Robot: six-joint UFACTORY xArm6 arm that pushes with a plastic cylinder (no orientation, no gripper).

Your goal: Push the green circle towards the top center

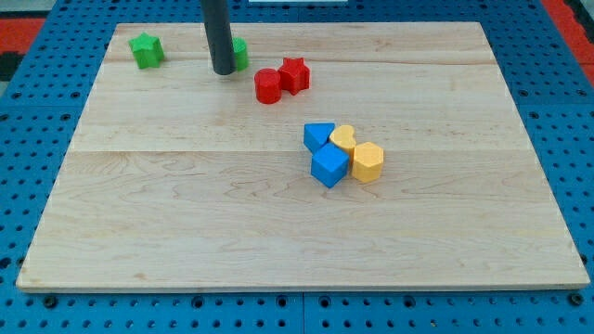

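Observation:
The green circle (240, 53) lies near the view's top, left of centre, mostly hidden behind my dark rod. My tip (223, 71) rests on the board at the circle's left, touching or almost touching it. A green star (146, 50) lies farther left near the top left corner.
A red circle (267, 85) and a red star (294, 74) touch each other right of my tip. A cluster of a blue triangle (317, 135), a blue cube (329, 166), a yellow heart (343, 139) and a yellow hexagon (368, 161) sits near the middle. The wooden board (186, 232) lies on a blue pegboard.

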